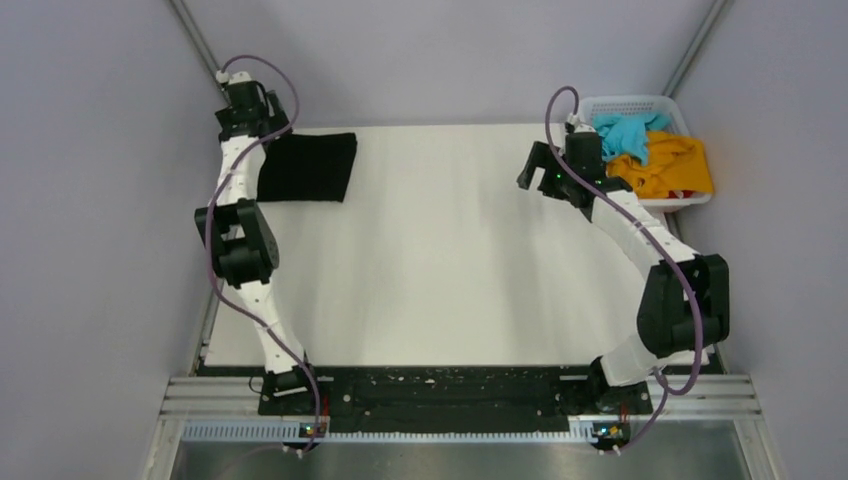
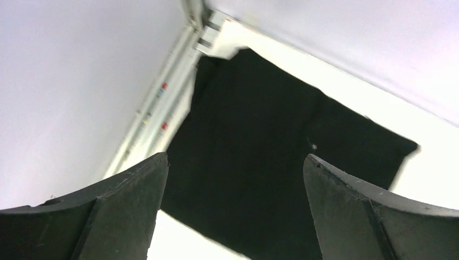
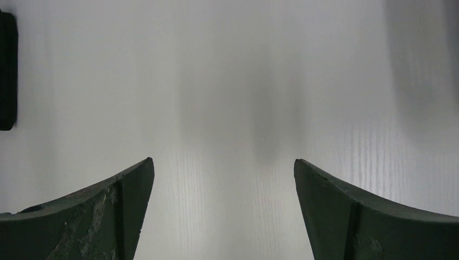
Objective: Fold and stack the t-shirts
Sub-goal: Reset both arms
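Table (image 1: 450, 260): 1 folded black t-shirt (image 1: 308, 166) lies flat at far left, likely placed there as the stack base. Basket (image 1: 625, 101), far right, holds at least 3 crumpled shirts awaiting folding: orange-yellow t-shirt (image 1: 675, 165), turquoise t-shirt (image 1: 628, 133), red t-shirt. The left gripper (image 2: 235, 162) hangs over the black one, jaws wide, empty. The right gripper (image 3: 223, 162), beside the basket, likewise wide, empty.
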{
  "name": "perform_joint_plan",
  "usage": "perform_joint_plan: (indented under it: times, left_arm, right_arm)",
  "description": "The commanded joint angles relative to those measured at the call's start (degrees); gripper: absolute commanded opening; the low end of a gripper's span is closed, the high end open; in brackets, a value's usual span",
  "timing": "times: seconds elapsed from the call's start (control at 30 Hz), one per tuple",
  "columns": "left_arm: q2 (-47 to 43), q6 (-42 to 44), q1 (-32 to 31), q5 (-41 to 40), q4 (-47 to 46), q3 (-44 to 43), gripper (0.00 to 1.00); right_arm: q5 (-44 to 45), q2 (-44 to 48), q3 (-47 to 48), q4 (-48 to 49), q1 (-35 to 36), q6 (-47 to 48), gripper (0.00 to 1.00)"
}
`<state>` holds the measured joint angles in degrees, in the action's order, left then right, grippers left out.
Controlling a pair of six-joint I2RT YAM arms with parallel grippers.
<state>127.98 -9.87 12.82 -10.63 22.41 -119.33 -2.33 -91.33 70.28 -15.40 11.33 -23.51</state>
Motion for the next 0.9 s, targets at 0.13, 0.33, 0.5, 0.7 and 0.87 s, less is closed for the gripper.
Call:
perform_joint_plan:
  times: [0.13,0.33,0.5,0.7,0.87]
  left_arm:
    - [-25.9,-10.7,-16.1,-2.6,-5.2,30.9,0.99]
    - [-40.9,-21.3,-22.4,4.1,-7.6,53.3,0.99]
    - [-50.9,-25.2,-24.7,4.0,-6.5,66.3,0.99]
    - [-56.9,-29.0,-25.4,3.5,-7.8,72.5,0.99]
    - [-58.1,-30.2,-26.1,3.7,-8.8,73.6,0.99]
  right_arm:
    - [10.8,10.9,-12.4,1.9,-0.2,0.8,0.99]
    - [11.5,19.3,-23.7,5.4,-0.2,0.3,0.99]
    - [8.5,24.8,-31.8,10.4,-0.3,0.1,0.99]
    - [6.0,26.9,-36.1,12.8,-0.3,-0.8,0.99]
    - [5.2,26.4,-35.6,12.3,-0.3,-1.1,0.98]
